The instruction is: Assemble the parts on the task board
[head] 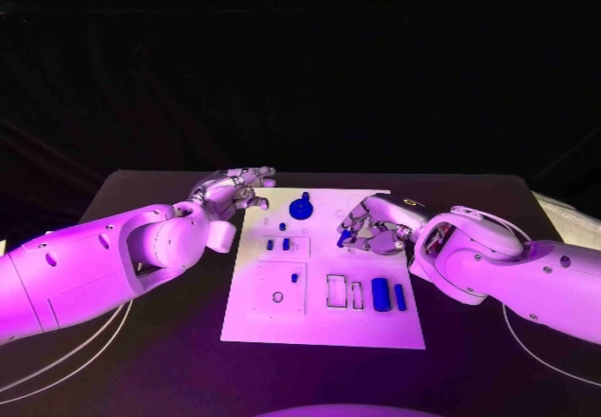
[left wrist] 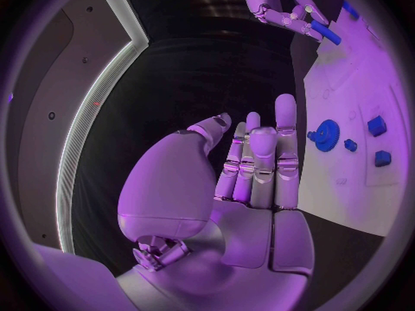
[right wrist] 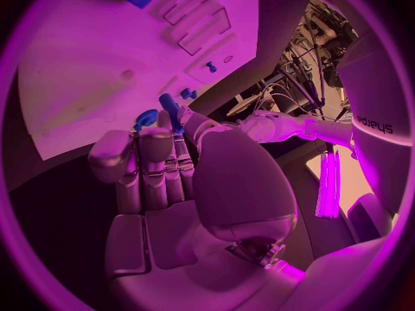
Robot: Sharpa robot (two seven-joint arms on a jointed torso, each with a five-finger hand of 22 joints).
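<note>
The white task board (head: 320,326) lies mid-table. My right hand (head: 372,228) hovers over the board's middle and pinches a short blue peg (head: 345,236) at its fingertips; the left wrist view shows this peg (left wrist: 327,33) in the right hand (left wrist: 286,3), and the right wrist view shows the peg (right wrist: 170,110) sticking out past the right hand's fingers (right wrist: 160,162). My left hand (head: 238,187) is off the board's far left corner, fingers straight and apart, holding nothing (left wrist: 255,166). A blue gear (head: 300,208) sits on the board between the hands.
Small blue pieces (head: 277,246) stand in the left plate on the board, another (head: 294,278) lower down. Two blue cylinders (head: 388,295) lie beside rectangular slots (head: 336,291) near the board's front. White cables (head: 75,352) curve over the table at left.
</note>
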